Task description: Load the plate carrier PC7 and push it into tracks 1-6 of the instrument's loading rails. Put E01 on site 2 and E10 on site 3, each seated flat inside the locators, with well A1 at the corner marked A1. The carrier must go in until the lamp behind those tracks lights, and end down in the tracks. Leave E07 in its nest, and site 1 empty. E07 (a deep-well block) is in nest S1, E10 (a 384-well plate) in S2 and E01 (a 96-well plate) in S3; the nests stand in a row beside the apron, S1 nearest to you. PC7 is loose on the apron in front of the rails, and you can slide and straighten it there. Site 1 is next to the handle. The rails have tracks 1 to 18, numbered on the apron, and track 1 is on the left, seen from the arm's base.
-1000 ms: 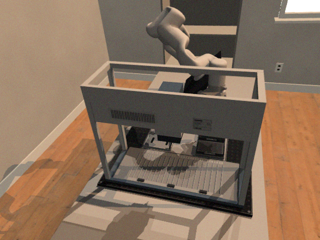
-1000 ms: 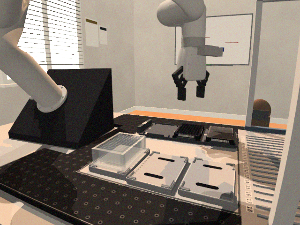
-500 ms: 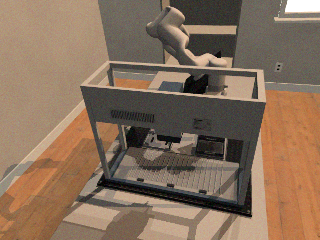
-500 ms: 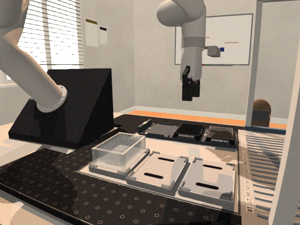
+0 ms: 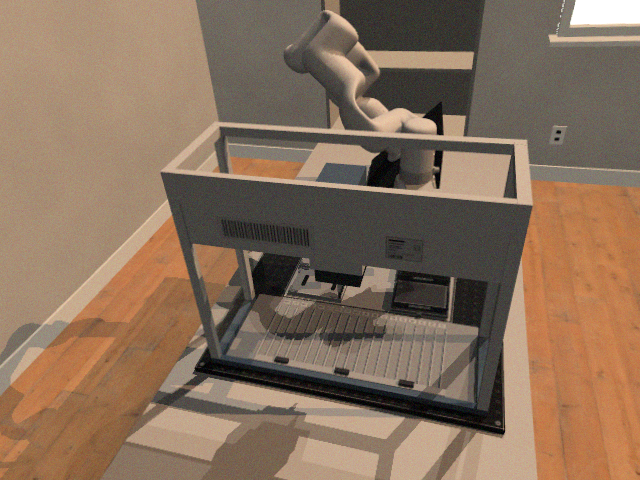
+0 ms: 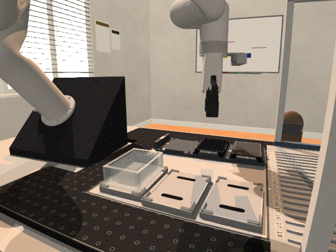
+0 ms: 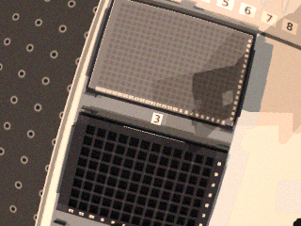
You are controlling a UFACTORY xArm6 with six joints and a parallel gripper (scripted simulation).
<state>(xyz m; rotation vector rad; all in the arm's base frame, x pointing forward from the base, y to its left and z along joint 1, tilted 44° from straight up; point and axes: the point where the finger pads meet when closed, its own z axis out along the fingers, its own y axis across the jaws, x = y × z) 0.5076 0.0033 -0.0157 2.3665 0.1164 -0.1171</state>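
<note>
Exterior view, left to right: the deep-well block E07 point(image 6: 133, 169) sat in nest S1, and nests S2 point(image 6: 177, 189) and S3 point(image 6: 234, 201) held 0 plates. Behind them, the carrier PC7 point(image 6: 245, 161) point(image 7: 155, 119) lay on the apron before the rails point(image 6: 291, 195) point(image 5: 356, 343), bearing 2 plates: black 96-well E01 point(image 6: 212, 146) point(image 7: 146, 174), then 384-well E10 point(image 6: 247, 149) point(image 7: 171, 61). The xArm Gripper point(image 6: 211, 109) hung above, fingers spread, holding 0 things.

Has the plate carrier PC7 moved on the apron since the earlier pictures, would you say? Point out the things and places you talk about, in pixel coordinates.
No; in the exterior view PC7 point(image 6: 180, 144) keeps its place against the loading rails point(image 6: 295, 195).
</note>
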